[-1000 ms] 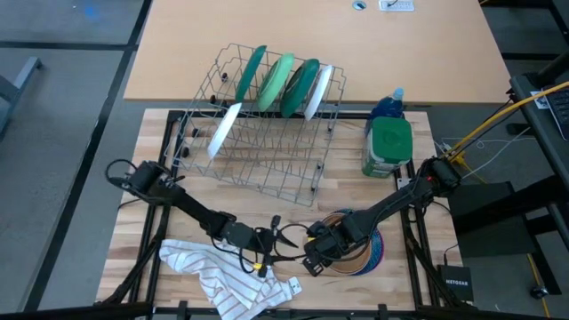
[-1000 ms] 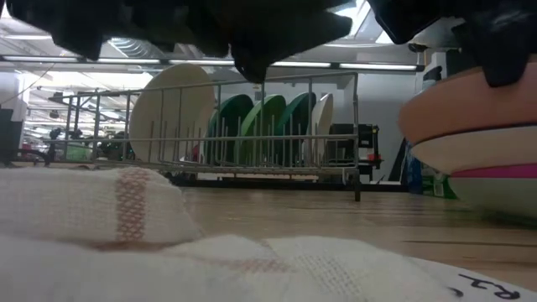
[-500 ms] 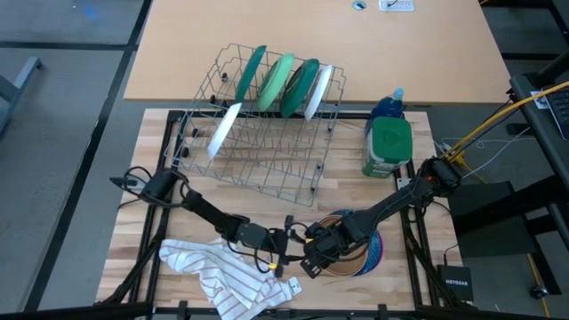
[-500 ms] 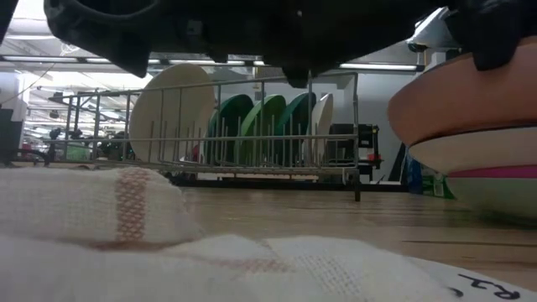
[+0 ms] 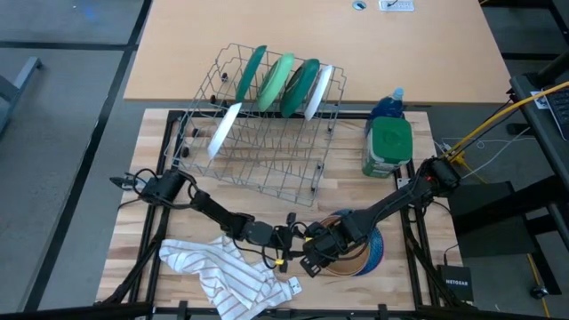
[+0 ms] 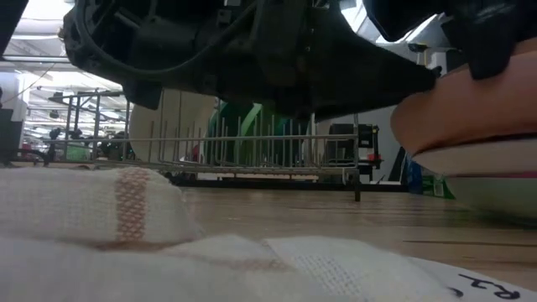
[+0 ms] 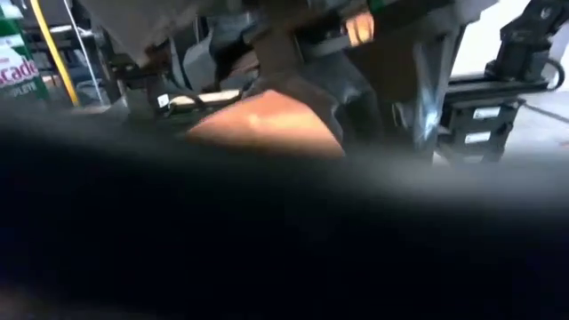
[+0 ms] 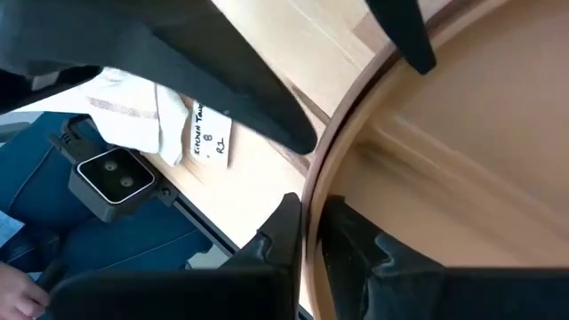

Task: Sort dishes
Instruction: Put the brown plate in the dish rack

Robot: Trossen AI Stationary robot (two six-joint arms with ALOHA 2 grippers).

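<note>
Tan bowl (image 8: 462, 169) stays clamped in right hand (image 5: 317, 258); left hand (image 5: 293, 236) has closed in, grip unclear.

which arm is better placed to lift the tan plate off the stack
Right. In the right wrist view the right tool already has its fingers on either side of the tan plate's rim on the stack. The left tool only reaches in beside the stack, above the striped cloth, holding nothing that shows.

Tan-brown plate (image 8: 462, 169), green rack plates (image 5: 283, 82), brown-striped white cloth (image 5: 220, 276)
</note>
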